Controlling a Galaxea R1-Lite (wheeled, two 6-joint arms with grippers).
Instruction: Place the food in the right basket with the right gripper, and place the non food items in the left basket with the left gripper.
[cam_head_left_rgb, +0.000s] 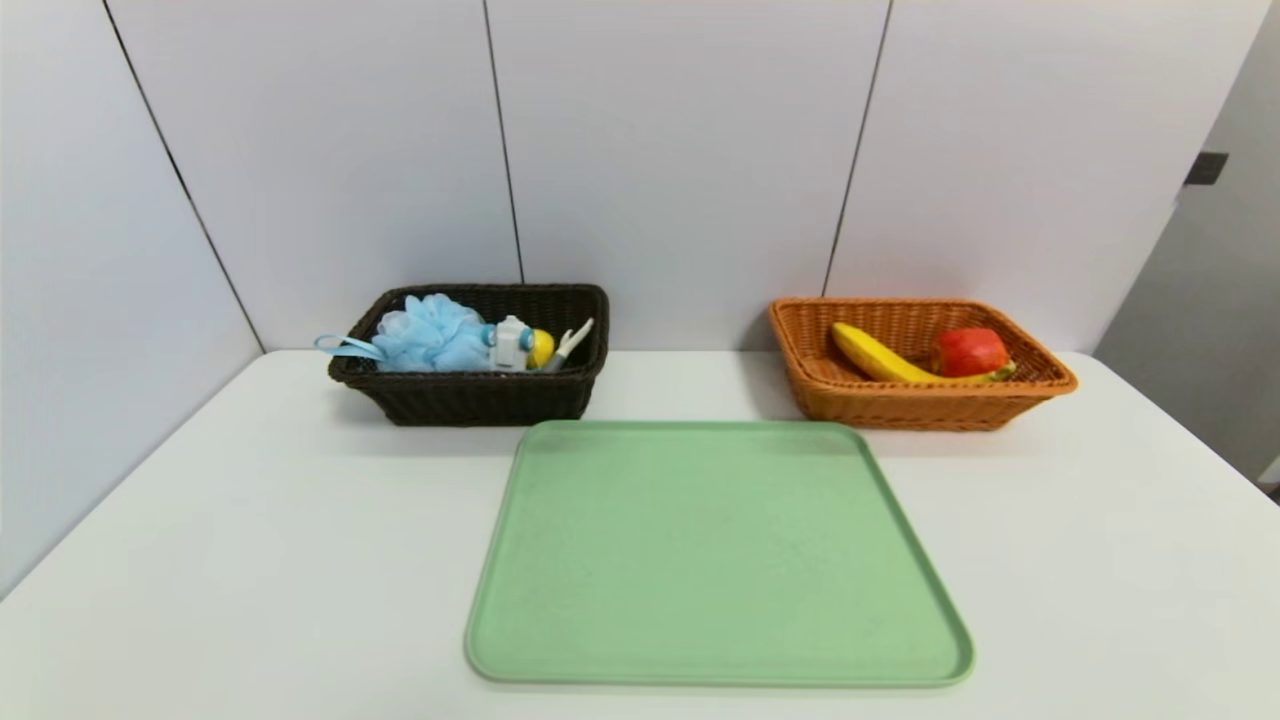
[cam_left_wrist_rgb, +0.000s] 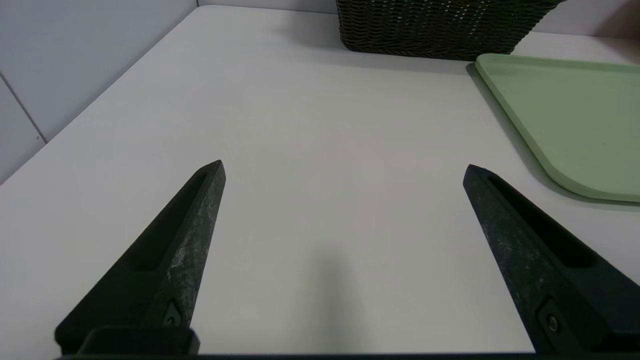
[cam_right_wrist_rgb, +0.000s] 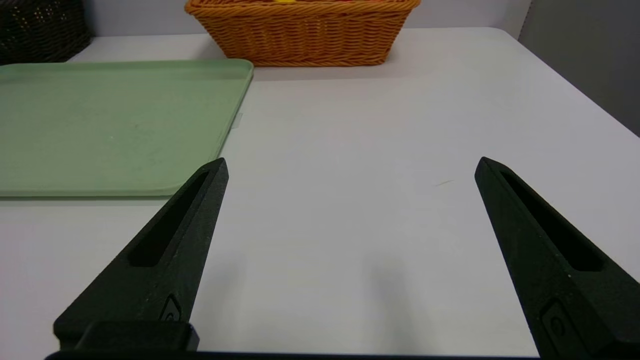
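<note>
Apple (cam_head_left_rgb: 970, 352), red with a yellowish patch, beside curved yellow banana (cam_head_left_rgb: 885, 356) in orange wicker basket (cam_head_left_rgb: 930, 410). Fluffy light-blue mesh sponge (cam_head_left_rgb: 432, 335), white-and-blue wheeled yellow toy (cam_head_left_rgb: 512, 345) and white peeler with grey handle (cam_head_left_rgb: 568, 347) inside dark brown wicker basket (cam_head_left_rgb: 480, 400). Left pincer (cam_left_wrist_rgb: 344, 162) and right pincer (cam_right_wrist_rgb: 354, 157) over white counter (cam_head_left_rgb: 300, 540), both spread wide, empty.

Tray (cam_head_left_rgb: 720, 550) before and between two baskets (cam_head_left_rgb: 480, 400).
</note>
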